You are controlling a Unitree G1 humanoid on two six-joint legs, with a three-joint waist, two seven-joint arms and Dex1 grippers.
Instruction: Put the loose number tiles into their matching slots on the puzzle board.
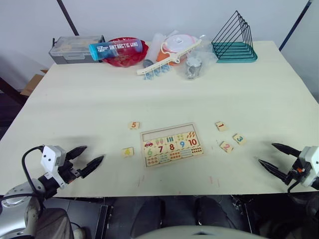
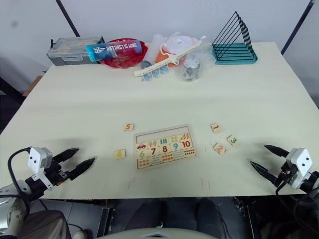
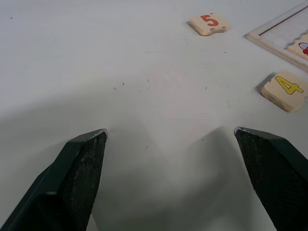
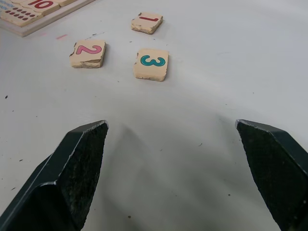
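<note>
Nothing slotted yet: puzzle board [image 1: 171,144] sits mid-frame on the desk [image 1: 159,94] with its top row empty, tiles 5 [image 1: 133,125] and 4 [image 1: 128,152] left of it, 1 [image 1: 220,126], 2 [image 1: 226,147], 3 [image 1: 239,139] right, while the left claw [image 1: 88,158] and right claw [image 1: 273,157] hang spread and empty near the bottom corners.

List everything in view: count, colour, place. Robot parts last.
puzzle board: 1, light wood with coloured numbers, table centre near the front edge; top row of slots empty
loose number tiles: 5, light wood; 5 and 4 left of the board, 1, 2 and 3 right of it
table: 1, pale wood
storage box: 1, grey, far left
bottle: 1, blue, lying across a red bowl
clutter in plastic bags: white and orange, far centre
wire rack: 1, teal base, far right
left end effector: black fingers, open, front left
right end effector: black fingers, open, front right
</note>
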